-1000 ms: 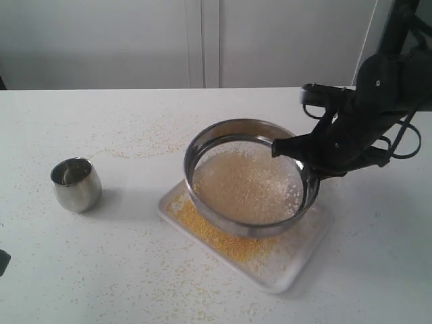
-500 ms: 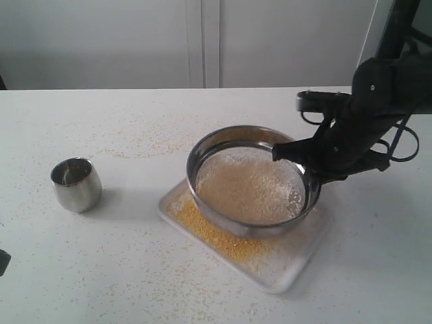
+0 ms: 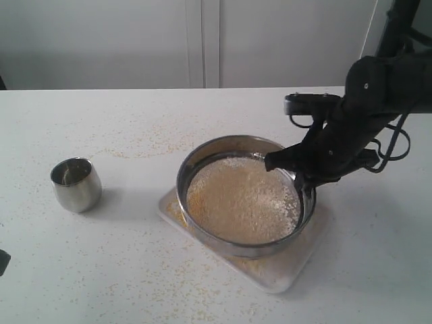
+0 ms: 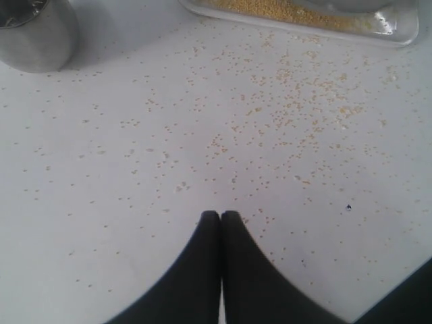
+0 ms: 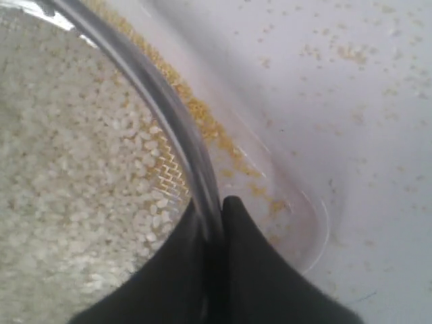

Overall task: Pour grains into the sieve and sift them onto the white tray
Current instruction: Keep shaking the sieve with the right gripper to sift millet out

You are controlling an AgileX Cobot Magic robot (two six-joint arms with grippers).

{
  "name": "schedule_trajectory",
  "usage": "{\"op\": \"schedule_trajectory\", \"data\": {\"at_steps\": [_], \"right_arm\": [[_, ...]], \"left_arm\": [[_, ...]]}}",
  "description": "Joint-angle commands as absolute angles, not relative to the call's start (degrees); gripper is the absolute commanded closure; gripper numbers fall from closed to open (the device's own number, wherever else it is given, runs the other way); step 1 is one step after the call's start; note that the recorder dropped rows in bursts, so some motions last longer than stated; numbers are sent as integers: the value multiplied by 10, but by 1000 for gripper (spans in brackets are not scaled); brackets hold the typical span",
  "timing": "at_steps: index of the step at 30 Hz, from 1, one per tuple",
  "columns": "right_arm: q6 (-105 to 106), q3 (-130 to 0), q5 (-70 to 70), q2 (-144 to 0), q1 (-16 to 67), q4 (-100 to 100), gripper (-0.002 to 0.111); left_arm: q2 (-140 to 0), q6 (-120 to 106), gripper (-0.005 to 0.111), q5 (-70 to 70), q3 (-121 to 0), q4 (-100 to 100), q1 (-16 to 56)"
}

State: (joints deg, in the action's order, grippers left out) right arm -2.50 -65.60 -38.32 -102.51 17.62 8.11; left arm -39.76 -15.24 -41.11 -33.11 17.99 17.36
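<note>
Right wrist view: right pincer (image 5: 214,204) clamped on sieve (image 5: 160,101) rim; left pincer (image 4: 221,214) tips pressed together, holding nothing.

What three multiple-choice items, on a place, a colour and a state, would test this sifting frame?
1. Where is the sieve relative to the white tray? A under it; B over it; C far from it.
2. What colour are the fine grains on the tray? A yellow-orange; B green; C black.
3. What is the right tool doing? A hanging open; B shut on nothing; C shut on the sieve's rim.
Answers: 1 B, the tray's corners show beneath the sieve. 2 A, the left wrist view shows yellow-orange grains. 3 C, the rim runs between its tips.
</note>
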Motion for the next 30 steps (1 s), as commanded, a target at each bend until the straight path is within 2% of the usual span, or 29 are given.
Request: {"op": "schedule_trajectory", "data": {"at_steps": [1,6,11,16,21,26,30], "right_arm": [[-163,-661,-347,-1023,158,63,108],[-15,-662,-395,-1009,182,102,108],[-164,-662,-334,-1005,161,61,108],[-32,-668,-386,-996,182,92,108],[-143,-667,-324,-995,158,78,108],[-4,-668,-381,-986,180,112,108],[-118,-667,-337,-991,155,65,108]], "left_arm": [[-394,-152,107,-417,-334,187,176],[-394,-152,107,-417,-334,187,176],[-394,-152,107,-417,-334,187,176],[-394,-152,107,-417,-334,187,176],[-394,-152,107,-417,-334,187,176],[-394,-152,107,-417,-334,187,176],[-394,-152,107,-417,-334,187,176]]}}
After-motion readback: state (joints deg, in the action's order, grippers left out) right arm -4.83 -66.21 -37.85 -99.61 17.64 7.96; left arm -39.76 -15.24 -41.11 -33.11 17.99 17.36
